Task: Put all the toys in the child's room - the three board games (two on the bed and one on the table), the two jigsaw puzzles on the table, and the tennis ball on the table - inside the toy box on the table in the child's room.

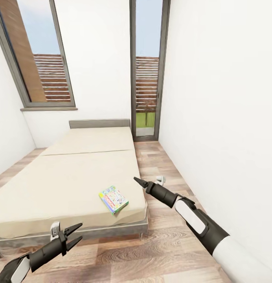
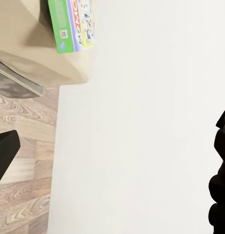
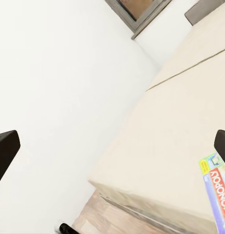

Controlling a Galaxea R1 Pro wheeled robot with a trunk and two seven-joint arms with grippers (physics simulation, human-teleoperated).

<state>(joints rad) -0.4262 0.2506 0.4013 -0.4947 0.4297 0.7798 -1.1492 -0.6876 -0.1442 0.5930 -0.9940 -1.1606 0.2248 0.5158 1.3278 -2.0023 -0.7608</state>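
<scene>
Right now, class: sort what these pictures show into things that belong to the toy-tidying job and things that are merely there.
Part of the job:
- Monopoly board game, lying near the bed's front right corner
- bed
- left gripper, open
- right gripper

Merely there:
- windows
- wood-plank floor
- white walls

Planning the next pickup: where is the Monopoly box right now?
In the head view, the Monopoly box lies flat on the bed, near its front right corner, between the left gripper and the right gripper.
</scene>
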